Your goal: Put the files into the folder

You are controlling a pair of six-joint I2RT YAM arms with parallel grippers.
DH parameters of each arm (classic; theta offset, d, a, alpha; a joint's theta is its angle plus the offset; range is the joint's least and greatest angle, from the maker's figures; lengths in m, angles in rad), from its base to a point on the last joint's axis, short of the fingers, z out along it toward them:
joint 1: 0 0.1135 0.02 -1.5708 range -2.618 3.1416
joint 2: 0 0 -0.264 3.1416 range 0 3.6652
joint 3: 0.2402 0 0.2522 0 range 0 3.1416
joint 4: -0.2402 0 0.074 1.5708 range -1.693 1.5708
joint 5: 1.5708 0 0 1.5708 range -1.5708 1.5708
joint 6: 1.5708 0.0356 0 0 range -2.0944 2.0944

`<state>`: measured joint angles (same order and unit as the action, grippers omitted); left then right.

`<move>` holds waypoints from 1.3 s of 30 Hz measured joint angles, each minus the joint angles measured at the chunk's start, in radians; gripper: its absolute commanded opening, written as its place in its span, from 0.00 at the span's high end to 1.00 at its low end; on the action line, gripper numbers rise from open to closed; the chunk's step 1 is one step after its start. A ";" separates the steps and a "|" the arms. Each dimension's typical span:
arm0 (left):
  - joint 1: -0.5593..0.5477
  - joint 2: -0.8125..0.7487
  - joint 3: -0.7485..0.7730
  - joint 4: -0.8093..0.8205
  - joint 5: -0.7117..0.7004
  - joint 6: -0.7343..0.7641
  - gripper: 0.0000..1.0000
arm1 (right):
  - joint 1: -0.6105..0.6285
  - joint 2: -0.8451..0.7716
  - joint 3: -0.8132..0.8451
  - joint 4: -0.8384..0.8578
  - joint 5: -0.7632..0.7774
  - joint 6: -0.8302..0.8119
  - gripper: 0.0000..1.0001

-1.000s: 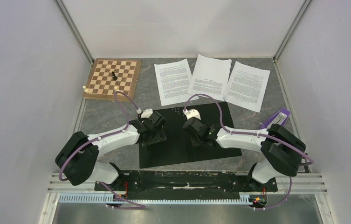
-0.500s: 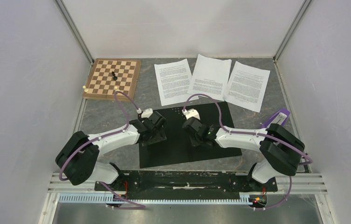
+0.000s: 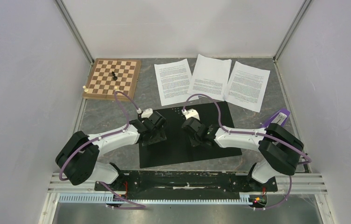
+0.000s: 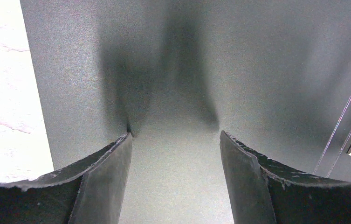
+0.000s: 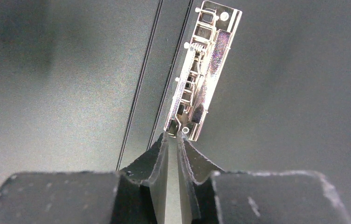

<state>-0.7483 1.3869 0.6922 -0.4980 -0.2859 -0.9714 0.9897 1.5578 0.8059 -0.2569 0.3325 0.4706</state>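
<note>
Left claw (image 4: 175,134) hovering wide apart over flat rectangular folder (image 3: 173,153), black inner face; right claw (image 5: 173,134), almost together, touching silver metal clip (image 5: 201,79).

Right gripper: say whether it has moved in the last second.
No. The right gripper has stayed in place over the folder, which lies unmoved.

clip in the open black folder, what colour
Shiny silver metal clip, clearest in right wrist view.
</note>
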 measured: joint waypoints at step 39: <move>0.047 -0.022 -0.026 0.043 0.034 0.000 0.25 | 0.002 0.042 0.041 0.015 0.087 -0.016 0.81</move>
<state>-0.7013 1.3647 0.6666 -0.4553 -0.2516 -0.9714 0.9913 1.6001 0.8471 -0.2420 0.4194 0.4541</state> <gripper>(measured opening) 0.749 0.217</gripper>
